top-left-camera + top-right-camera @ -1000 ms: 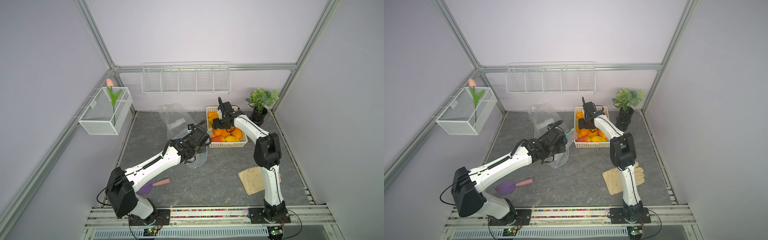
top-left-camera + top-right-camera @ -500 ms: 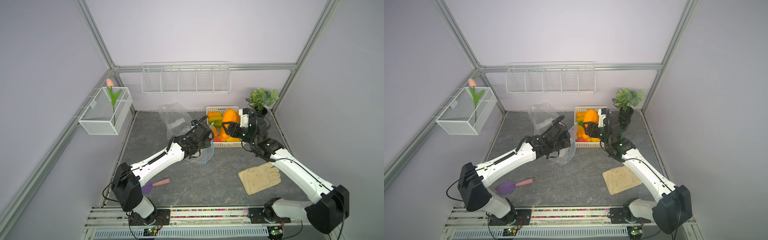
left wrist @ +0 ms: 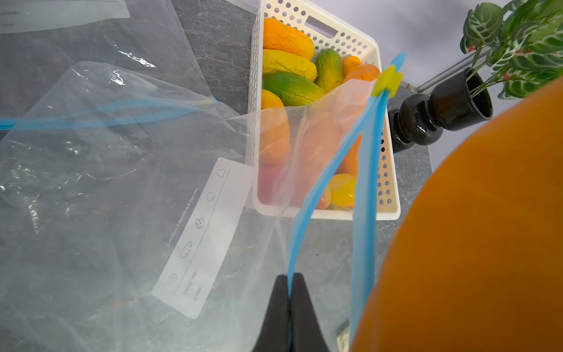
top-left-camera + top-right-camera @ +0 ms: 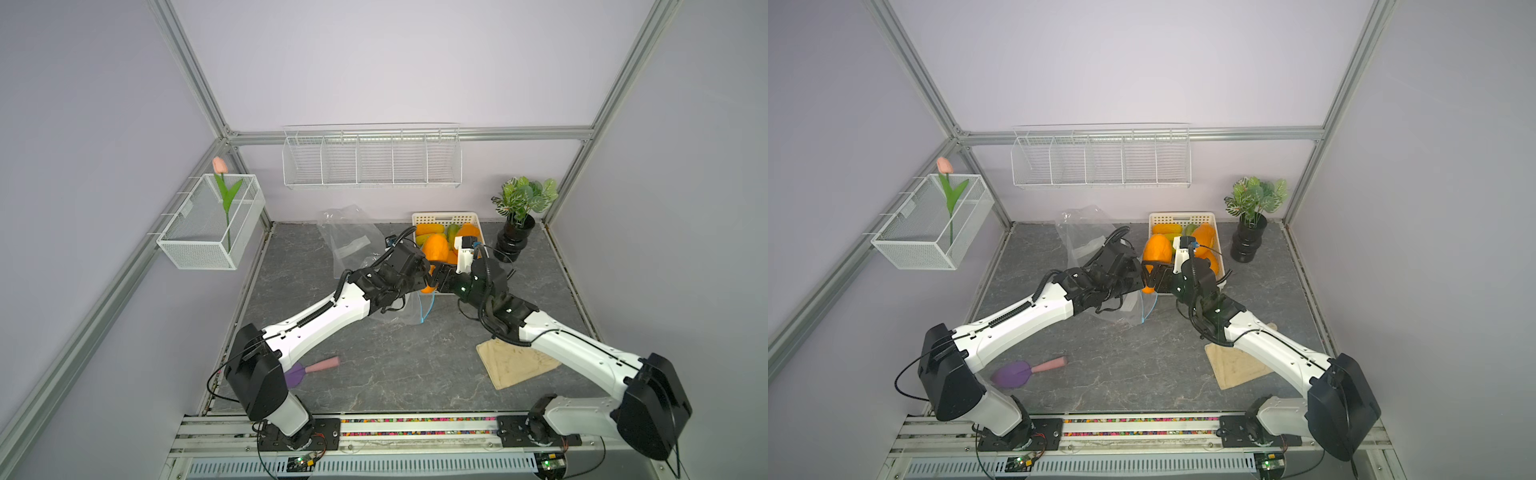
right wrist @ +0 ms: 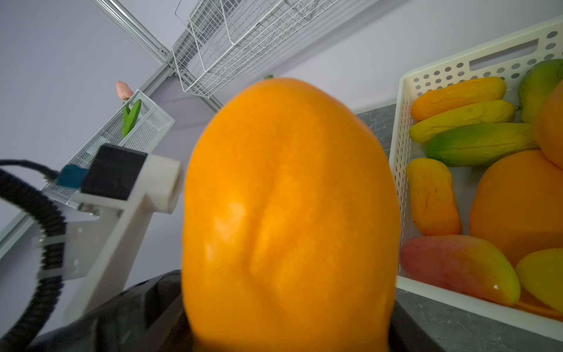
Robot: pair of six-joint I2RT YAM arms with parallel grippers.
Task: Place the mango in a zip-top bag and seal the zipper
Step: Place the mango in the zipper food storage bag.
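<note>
**Mango (image 5: 289, 213) poised at a slack bag mouth**

My right claw (image 4: 1152, 278) grips the mango by its lower end, so most of the fruit stands beyond my fingertips, just off the basket's (image 4: 446, 217) near corner. My left claw (image 3: 289, 292) is pinched shut on one zipper lip (image 3: 307, 207) of the zip-top bag (image 3: 122, 183). I judge the opening narrow. The free lip hangs close, so the wide fruit could fold it shut or tug the lip from my pinch. Held so near its end, it might also pivot.

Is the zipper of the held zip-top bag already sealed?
No: the blue zipper strips of the zip-top bag stand apart, with the left gripper shut on one strip.
</note>
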